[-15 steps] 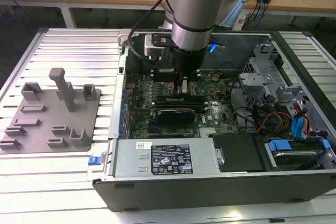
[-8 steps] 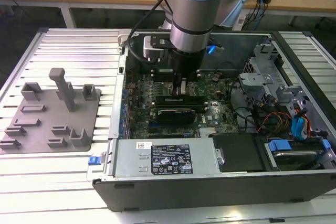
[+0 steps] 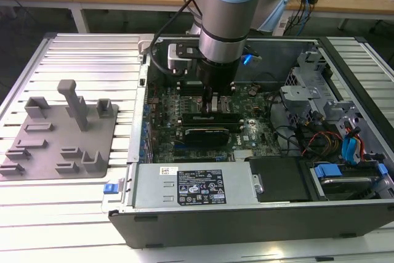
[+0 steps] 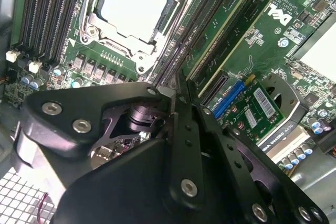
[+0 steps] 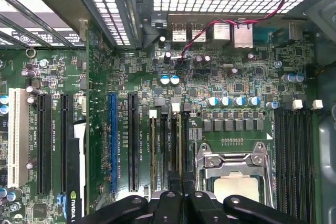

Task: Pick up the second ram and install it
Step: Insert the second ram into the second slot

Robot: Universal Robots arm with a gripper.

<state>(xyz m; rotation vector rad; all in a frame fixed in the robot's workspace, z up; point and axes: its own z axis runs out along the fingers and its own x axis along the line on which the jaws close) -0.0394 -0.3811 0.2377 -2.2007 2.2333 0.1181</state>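
My gripper (image 3: pixel 212 104) is down inside the open computer case (image 3: pixel 345 60), over the black memory slots (image 5: pixel 168 145) next to the processor socket (image 5: pixel 233 169). In the second wrist view the second ram (image 4: pixel 220 30), a thin green stick standing on edge, runs out from between my fingertips (image 4: pixel 173 90) along the slots. The gripper (image 4: pixel 178 85) is shut on it. In the first wrist view the gripper (image 5: pixel 181 195) has its jaws pressed close together, in line with one slot. Whether the stick is fully seated I cannot tell.
A grey fixture plate (image 3: pixel 61 133) with upright blocks lies at the exterior view's left of the case. Inside the case are a power supply (image 3: pixel 197 186), drive cages (image 3: pixel 308 97), loose cables (image 3: pixel 314 140) and a graphics card (image 4: pixel 262 114) close to the slots.
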